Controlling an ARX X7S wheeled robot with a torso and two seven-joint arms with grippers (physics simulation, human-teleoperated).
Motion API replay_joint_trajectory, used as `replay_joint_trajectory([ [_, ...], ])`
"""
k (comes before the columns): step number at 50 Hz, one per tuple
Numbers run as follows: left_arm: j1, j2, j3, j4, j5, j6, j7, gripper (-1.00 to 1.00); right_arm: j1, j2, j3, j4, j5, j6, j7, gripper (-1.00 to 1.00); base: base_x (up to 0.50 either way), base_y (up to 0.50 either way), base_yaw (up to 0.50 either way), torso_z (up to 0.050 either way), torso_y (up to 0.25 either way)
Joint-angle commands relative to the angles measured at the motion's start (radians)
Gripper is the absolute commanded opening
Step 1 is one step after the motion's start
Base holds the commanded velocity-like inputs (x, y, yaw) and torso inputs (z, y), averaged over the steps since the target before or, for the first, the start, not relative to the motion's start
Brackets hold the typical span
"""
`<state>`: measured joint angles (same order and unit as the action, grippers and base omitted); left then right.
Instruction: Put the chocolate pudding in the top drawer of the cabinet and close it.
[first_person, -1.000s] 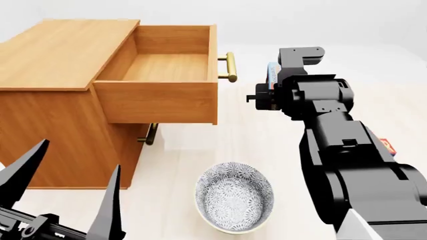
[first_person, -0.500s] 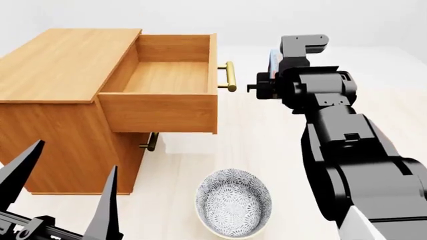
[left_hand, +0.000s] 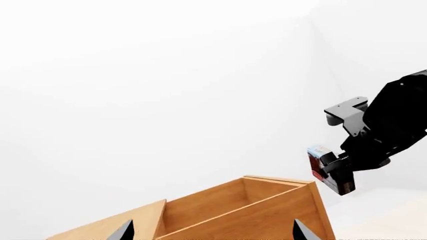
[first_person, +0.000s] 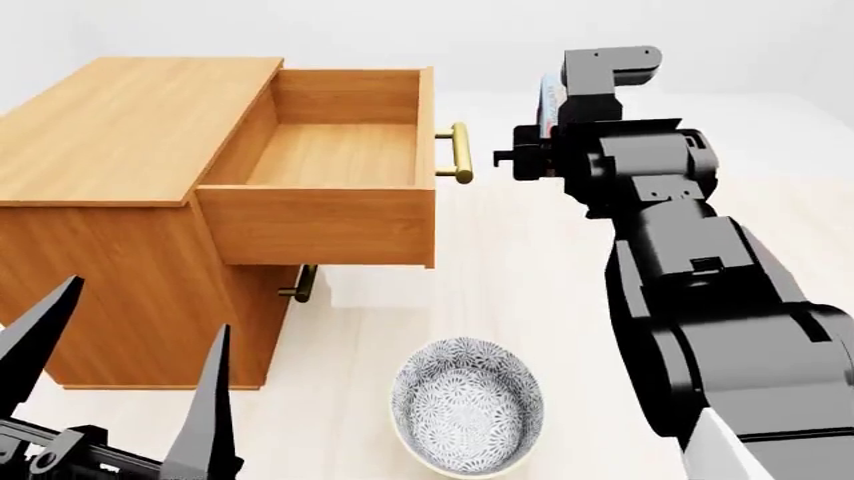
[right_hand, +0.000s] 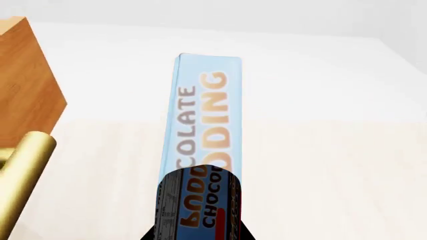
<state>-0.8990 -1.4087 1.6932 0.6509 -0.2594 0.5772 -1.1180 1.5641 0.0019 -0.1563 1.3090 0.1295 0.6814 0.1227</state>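
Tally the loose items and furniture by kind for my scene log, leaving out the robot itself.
Wooden cabinet: 1
Drawers: 2, the open top drawer and the shut lower drawer, of which only its handle shows
Patterned bowl: 1
Chocolate pudding box: 1, held in the right tool
Total: 5

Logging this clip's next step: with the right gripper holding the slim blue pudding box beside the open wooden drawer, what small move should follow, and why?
Probably shift the right gripper sideways over the open top drawer. The slim blue chocolate pudding box hangs outside the brass bar handle, not above the drawer's empty cavity.
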Motion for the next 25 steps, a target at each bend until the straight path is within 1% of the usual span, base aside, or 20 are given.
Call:
replay_joint_trajectory([
  [1, 0.002, 0.011, -0.002, -0.014, -0.018, -0.003, 0.002, 1.0, 0.022, -0.001, -0.119, 0.0, 0.094, -0.028, 0.003, -1.0, 0.0, 0.0, 0.0, 0.0, 0.0],
  [5, 0.003, 0.015, -0.002, -0.019, -0.02, -0.003, 0.009, 1.0, 0.037, -0.001, -0.165, -0.001, 0.138, -0.026, -0.002, -1.0, 0.0, 0.0, 0.0, 0.0, 0.0],
  [25, 0.019, 0.012, 0.008, -0.029, -0.008, 0.01, 0.031, 1.0, 0.144, -0.001, -0.485, -0.001, 0.454, 0.044, -0.011, -1.0, 0.0, 0.0, 0.0, 0.0, 0.0],
])
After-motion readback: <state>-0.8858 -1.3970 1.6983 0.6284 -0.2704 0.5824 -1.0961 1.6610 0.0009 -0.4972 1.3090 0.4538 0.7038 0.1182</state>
